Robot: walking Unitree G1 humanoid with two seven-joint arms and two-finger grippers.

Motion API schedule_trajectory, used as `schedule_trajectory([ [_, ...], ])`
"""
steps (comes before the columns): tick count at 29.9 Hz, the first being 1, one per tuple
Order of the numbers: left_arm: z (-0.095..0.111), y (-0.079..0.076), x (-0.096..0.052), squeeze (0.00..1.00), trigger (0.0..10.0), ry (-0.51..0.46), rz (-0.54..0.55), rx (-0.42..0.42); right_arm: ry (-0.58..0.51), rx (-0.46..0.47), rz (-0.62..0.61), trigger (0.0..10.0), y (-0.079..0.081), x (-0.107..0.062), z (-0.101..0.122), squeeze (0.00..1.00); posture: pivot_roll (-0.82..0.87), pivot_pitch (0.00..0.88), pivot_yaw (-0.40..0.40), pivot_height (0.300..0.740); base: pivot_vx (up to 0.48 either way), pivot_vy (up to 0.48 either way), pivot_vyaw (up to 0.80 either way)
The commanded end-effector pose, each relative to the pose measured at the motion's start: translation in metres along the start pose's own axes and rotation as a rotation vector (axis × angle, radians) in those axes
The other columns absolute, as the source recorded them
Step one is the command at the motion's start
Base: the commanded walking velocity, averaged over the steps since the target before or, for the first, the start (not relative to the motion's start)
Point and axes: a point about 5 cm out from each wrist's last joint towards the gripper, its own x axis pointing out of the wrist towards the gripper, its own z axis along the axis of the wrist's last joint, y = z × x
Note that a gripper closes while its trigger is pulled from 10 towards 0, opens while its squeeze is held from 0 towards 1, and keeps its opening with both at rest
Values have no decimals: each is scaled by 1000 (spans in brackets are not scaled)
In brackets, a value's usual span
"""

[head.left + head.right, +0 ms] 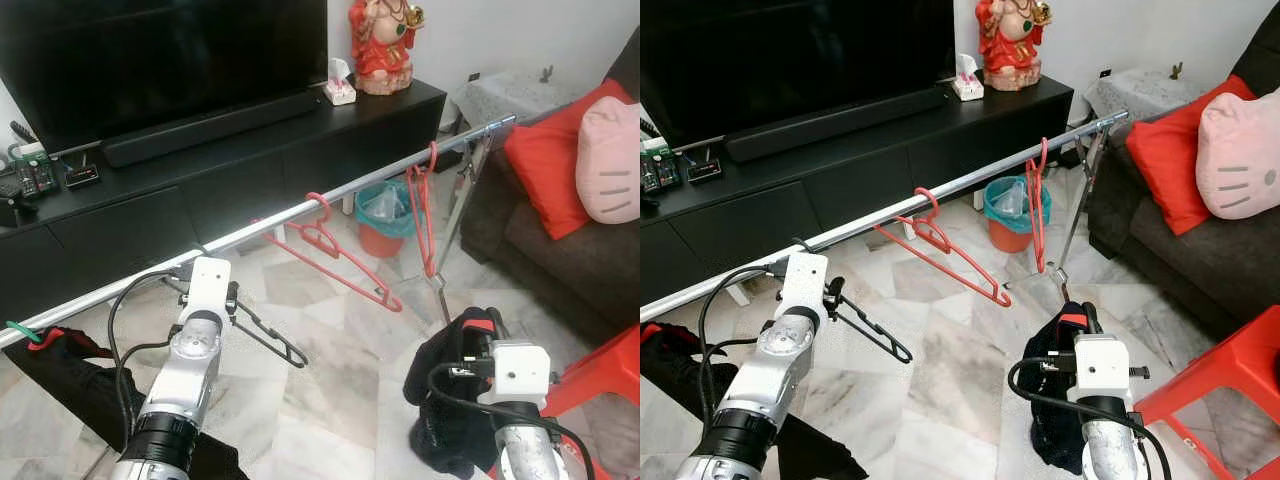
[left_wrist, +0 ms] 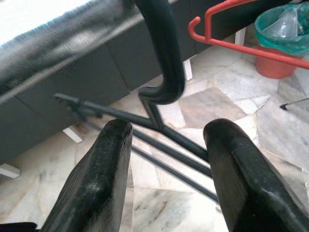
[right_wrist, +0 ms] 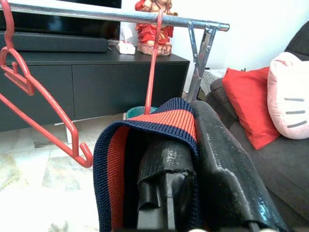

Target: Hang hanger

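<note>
Our left end effector (image 2: 164,169) sits just under the rail (image 1: 300,212), fingers spread, black hanger (image 1: 262,335) hooked on the rail and free of them. Two red hangers (image 1: 345,262) hang further along. Our right end effector (image 3: 193,164) is clamped on striped dark cloth (image 3: 145,128).

A silver rail (image 1: 300,212) crosses before the black TV cabinet (image 1: 230,170), carrying two red hangers (image 1: 345,262) and a black hanger (image 1: 262,330) just beside the left gripper (image 1: 205,288), while the right gripper (image 1: 478,335) holds dark cloth (image 1: 445,400).
</note>
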Motion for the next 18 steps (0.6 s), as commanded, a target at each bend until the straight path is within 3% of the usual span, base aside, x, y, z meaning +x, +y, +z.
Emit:
schedule_trajectory([
  [1,-2,7,-1,0,10000,14,19,22,-18,11,7,10000,3,1,5,0,-54,0,39,740,0,0,0],
  [18,0,5,-1,0,10000,0,6,5,-23,19,20,10000,6,1,5,0,-53,0,37,740,0,0,0],
])
